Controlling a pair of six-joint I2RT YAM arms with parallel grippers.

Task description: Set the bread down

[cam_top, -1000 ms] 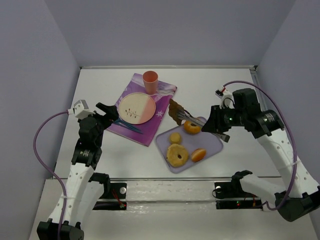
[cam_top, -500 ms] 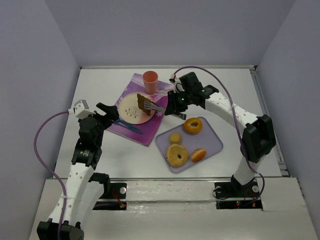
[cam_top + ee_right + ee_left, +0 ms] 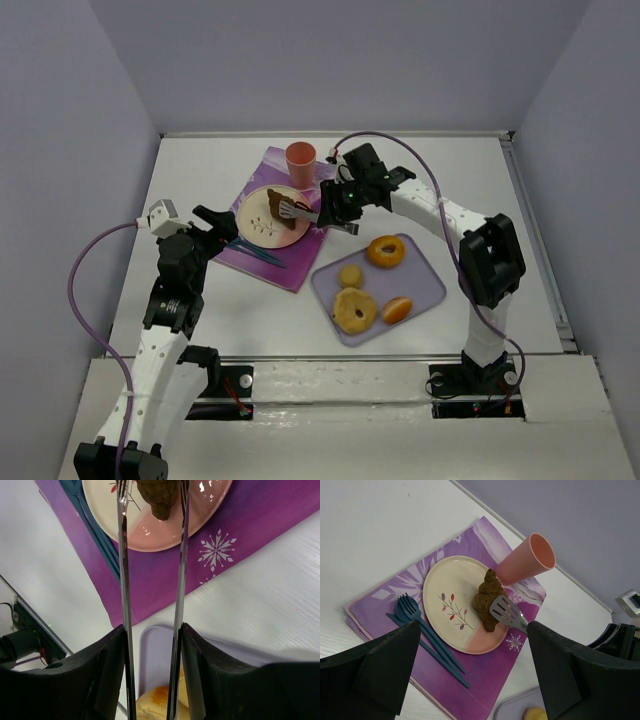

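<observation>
The bread [image 3: 274,207] is a dark brown wedge-shaped chunk between the tips of metal tongs [image 3: 302,211], low over the cream-and-pink plate [image 3: 262,230]. I cannot tell whether it rests on the plate. My right gripper [image 3: 335,207] is about half open around the tongs' arms. In the right wrist view the tongs [image 3: 122,555] run from my gripper [image 3: 151,635] up to the bread [image 3: 160,495] over the plate [image 3: 210,495]. The left wrist view shows the bread [image 3: 487,597], the tongs [image 3: 507,614] and the plate [image 3: 447,582]. My left gripper [image 3: 215,225] is open and empty, left of the plate [image 3: 472,630].
A pink cup [image 3: 300,163] stands behind the plate on a purple placemat [image 3: 290,262]. A blue fork and knife [image 3: 427,640] lie left of the plate. A lavender tray [image 3: 425,285] holds ring doughnuts [image 3: 355,310], a small yellow bun [image 3: 350,276] and another pastry.
My right arm has swung left from above the tray to the plate, carrying the bread in the tongs and lowering it. The left arm has not moved.
</observation>
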